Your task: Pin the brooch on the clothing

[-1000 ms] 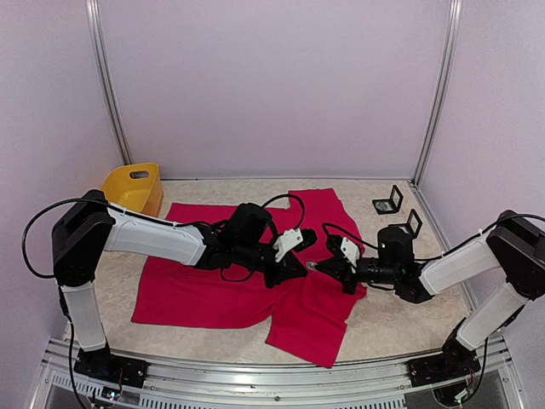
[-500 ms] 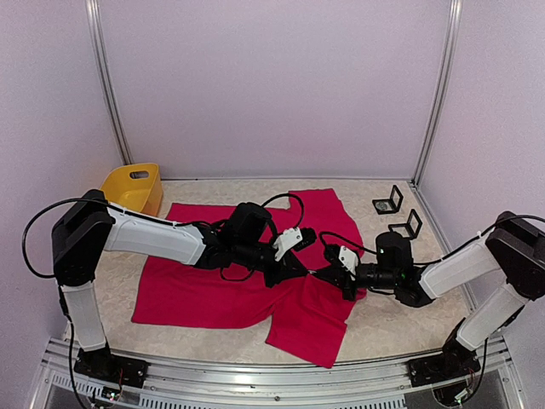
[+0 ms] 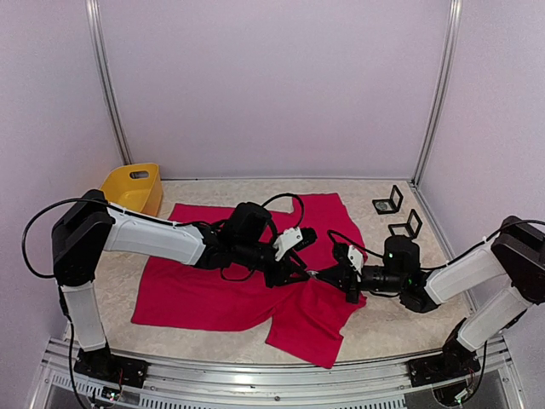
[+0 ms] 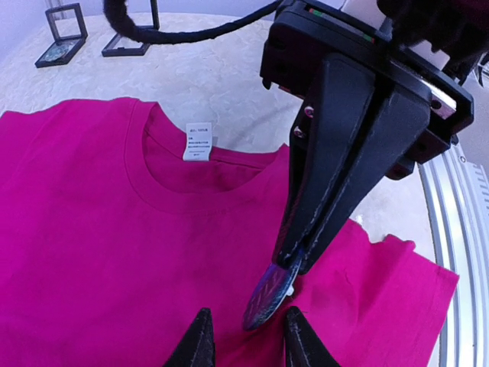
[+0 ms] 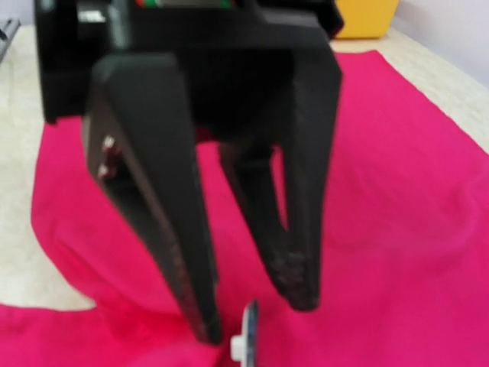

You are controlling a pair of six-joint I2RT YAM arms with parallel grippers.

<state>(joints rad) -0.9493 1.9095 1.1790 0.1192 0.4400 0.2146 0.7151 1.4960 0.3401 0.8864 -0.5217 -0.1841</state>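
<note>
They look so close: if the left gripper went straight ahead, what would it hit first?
Probably the brooch, pinched in the right gripper just ahead of the left gripper; depth is hard to judge.

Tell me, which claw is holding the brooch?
The right claw: it is pinched shut on the dark blue brooch. The left claw is open, with its tips apart on either side of the brooch.
</note>
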